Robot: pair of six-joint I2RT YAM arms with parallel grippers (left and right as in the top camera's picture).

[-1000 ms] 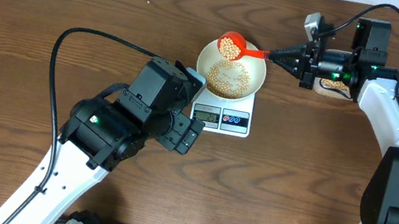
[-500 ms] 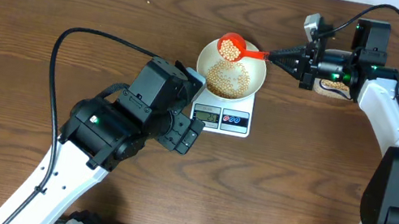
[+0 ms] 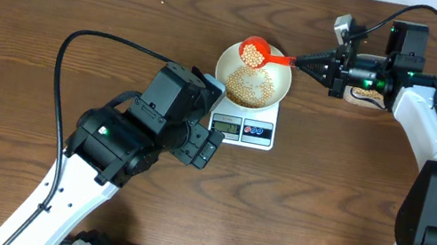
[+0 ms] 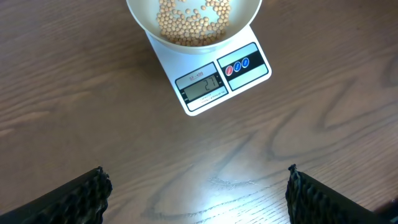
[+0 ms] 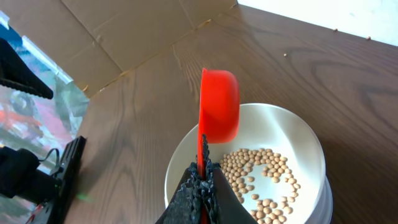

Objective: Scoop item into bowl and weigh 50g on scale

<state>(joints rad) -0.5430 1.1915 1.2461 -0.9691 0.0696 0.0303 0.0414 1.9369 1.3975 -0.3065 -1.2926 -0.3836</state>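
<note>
No change shows — the scoop (heaped with beans) sits where it was.

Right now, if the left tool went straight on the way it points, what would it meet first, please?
Probably the bare table, just short of the scale: the open left tool angles down at wood. Depth is unclear, so it might reach the scale's front edge instead.

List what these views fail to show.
- Overhead: scale display digits, too small.
- Left wrist: bowl far side, cut by top edge.
- Right wrist: scoop contents, hidden by its own wall.
- Overhead: tub, mostly behind right gripper.
</note>
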